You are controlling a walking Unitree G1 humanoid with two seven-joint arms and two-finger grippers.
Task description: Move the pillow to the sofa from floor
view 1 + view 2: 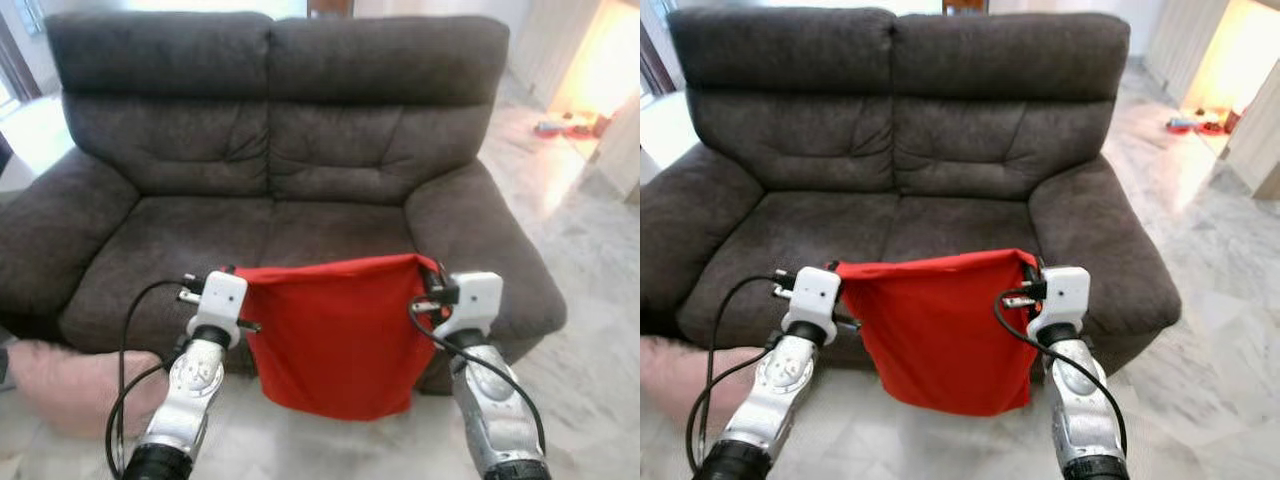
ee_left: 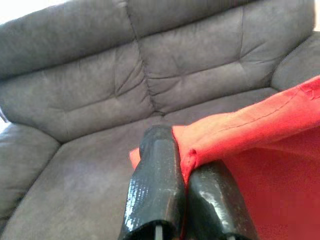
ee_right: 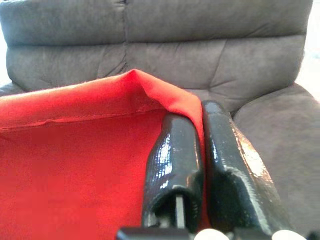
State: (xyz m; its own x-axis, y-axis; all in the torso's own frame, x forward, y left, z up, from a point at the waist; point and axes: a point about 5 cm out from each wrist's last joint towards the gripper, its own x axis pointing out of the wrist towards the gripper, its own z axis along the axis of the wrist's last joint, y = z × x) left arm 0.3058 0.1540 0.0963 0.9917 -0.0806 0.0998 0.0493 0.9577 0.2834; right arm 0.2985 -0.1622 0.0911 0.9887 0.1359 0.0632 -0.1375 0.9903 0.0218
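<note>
I've got the red pillow (image 1: 335, 340) pinched at both top corners, hanging low centre before the sofa (image 1: 270, 150).

Head view: a pink cushion (image 1: 70, 385) lies on the floor (image 1: 590, 300), lower left.
Left wrist view: left pincer (image 2: 185, 160) clamped shut on the pillow's corner.
Right wrist view: right pincer (image 3: 202, 117) likewise.

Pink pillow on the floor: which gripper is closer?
Left. The left gripper grips the red cloth's left corner, just above and right of the pink pillow. The right gripper grips the far corner.
</note>
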